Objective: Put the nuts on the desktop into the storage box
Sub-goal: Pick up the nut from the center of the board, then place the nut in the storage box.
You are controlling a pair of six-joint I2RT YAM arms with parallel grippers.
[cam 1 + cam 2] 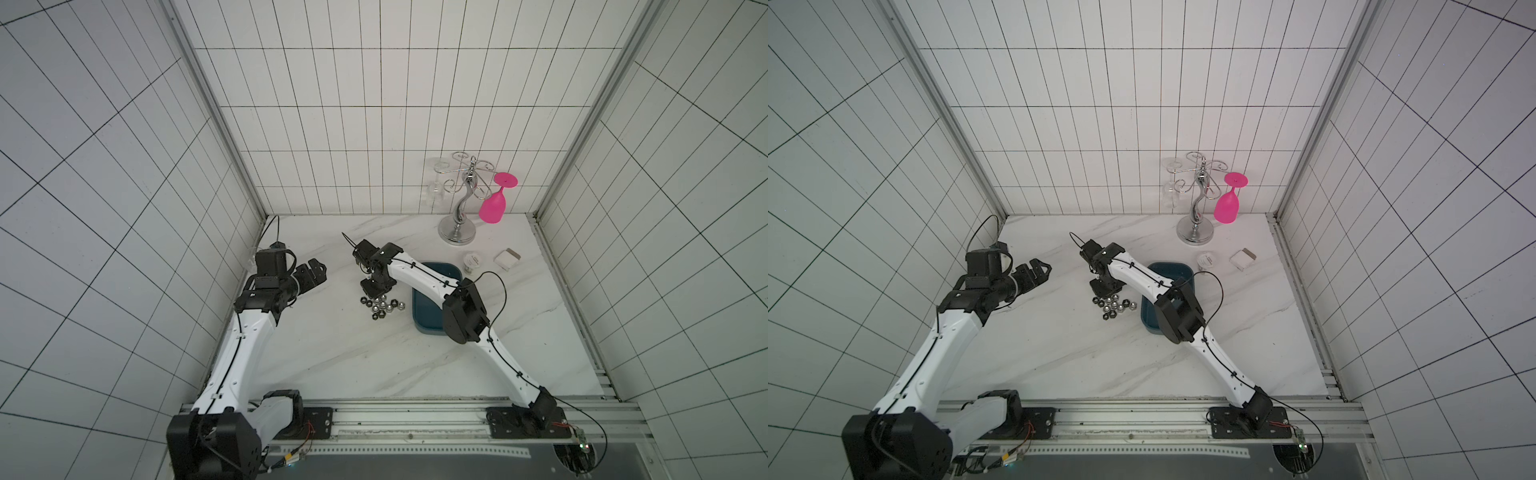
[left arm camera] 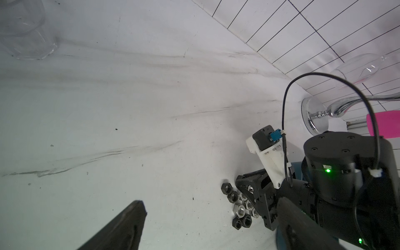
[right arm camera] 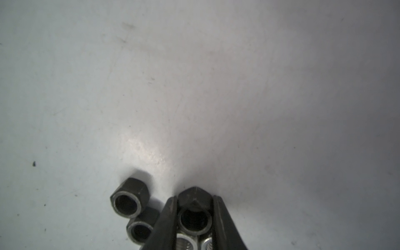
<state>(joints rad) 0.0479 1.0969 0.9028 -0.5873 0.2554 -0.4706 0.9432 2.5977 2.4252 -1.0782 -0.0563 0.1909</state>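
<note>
Marble desktop (image 1: 332, 353): nuts (image 1: 380, 306) clustered just beside storage box (image 1: 424, 318). Right gripper (image 3: 194, 200): pinched onto one black nut (image 3: 193, 194), at fingertips. You: lift straight, clear neighbours, release low over box.

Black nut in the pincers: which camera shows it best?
The right wrist view: the black nut shows close up, clamped in the right gripper. In both top views the gripper hides it; the left wrist view shows only the nuts piled.
</note>
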